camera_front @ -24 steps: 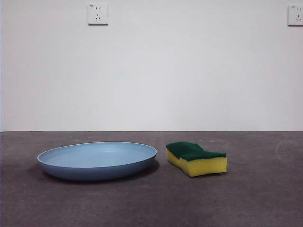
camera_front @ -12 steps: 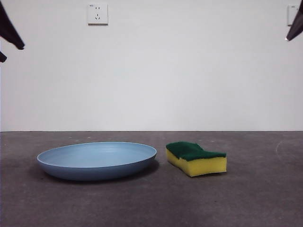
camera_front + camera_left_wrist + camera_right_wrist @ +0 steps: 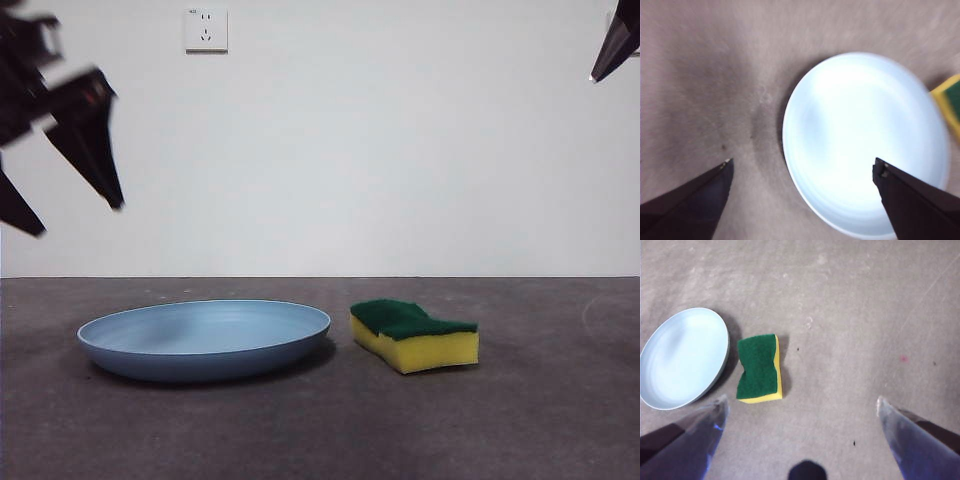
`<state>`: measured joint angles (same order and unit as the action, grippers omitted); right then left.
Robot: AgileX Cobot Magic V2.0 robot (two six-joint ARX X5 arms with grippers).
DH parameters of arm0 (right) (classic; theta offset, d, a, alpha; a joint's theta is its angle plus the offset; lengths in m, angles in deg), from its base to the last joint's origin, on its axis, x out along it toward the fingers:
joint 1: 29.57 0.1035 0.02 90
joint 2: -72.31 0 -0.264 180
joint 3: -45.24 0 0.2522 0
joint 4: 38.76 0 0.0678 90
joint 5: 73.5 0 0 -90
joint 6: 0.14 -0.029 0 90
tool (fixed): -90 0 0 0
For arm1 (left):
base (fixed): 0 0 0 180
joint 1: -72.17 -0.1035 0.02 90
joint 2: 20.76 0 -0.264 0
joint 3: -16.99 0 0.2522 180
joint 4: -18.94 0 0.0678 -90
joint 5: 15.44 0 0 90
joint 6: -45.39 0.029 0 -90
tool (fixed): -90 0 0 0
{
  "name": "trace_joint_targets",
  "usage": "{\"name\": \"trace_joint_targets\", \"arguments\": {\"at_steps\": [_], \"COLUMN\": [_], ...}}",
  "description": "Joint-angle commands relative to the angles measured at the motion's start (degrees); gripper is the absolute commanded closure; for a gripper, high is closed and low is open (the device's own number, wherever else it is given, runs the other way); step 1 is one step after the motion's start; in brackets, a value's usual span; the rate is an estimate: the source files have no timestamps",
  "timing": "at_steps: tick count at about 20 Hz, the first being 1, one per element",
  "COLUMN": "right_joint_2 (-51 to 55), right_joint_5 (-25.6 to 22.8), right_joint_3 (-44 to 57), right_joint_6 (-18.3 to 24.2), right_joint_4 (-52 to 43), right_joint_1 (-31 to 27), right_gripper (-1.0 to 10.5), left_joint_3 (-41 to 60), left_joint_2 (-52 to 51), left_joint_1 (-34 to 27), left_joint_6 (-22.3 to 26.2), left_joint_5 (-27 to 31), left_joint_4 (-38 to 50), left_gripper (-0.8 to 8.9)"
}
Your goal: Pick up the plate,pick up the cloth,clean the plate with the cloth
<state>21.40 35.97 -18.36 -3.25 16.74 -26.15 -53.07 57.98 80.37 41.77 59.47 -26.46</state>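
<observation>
Here, in the front view, the plate (image 3: 205, 338) lies flat on the table (image 3: 560, 420) with the cloth (image 3: 415, 335) just beside it, green face up. The left gripper (image 3: 70, 205) hangs high above the plate's outer edge. In the left wrist view, its jaws are spread wide over the plate's rim. In the right wrist view, the right gripper (image 3: 800, 407), spread wide and empty, hovers well above the cloth.

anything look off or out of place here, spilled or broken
Nothing stands out. The plate sits flat and empty on the table, the cloth lies green side up beside it, apart from it, both intact.
</observation>
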Motion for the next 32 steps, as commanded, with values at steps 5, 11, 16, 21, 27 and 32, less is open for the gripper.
{"name": "trace_joint_targets", "arguments": {"at_steps": [5, 11, 16, 21, 27, 32], "right_joint_2": [-0.1, -0.1, -0.1, -0.2, -4.6, -15.0], "right_joint_5": [0.1, 0.1, 0.1, 0.2, 0.0, -3.7], "right_joint_3": [-0.2, -0.2, -0.2, -0.2, -0.3, -2.4], "right_joint_6": [-1.0, -1.4, -1.4, -1.5, -1.6, -1.7], "right_joint_4": [0.8, 0.9, 0.8, -0.5, -5.8, -8.8], "right_joint_1": [0.1, 0.1, 0.1, 1.3, 11.1, 19.8], "right_gripper": [4.4, 4.4, 4.4, 4.4, 4.4, 4.4], "left_joint_3": [-0.5, -0.5, -0.5, -1.1, -5.7, -8.4], "left_joint_2": [12.3, 18.4, 20.3, 19.8, 14.6, 7.8], "left_joint_1": [4.8, 6.1, 6.1, 6.1, 7.8, 7.9], "left_joint_6": [0.9, 0.7, 0.7, 0.7, 1.5, 3.8], "left_joint_5": [7.3, 7.9, 8.0, 7.5, 7.5, 10.2], "left_joint_4": [4.8, 8.1, 8.3, 9.0, 4.5, -0.9], "left_gripper": [3.85, 3.85, 5.44, 8.21, 8.21, 8.21]}}
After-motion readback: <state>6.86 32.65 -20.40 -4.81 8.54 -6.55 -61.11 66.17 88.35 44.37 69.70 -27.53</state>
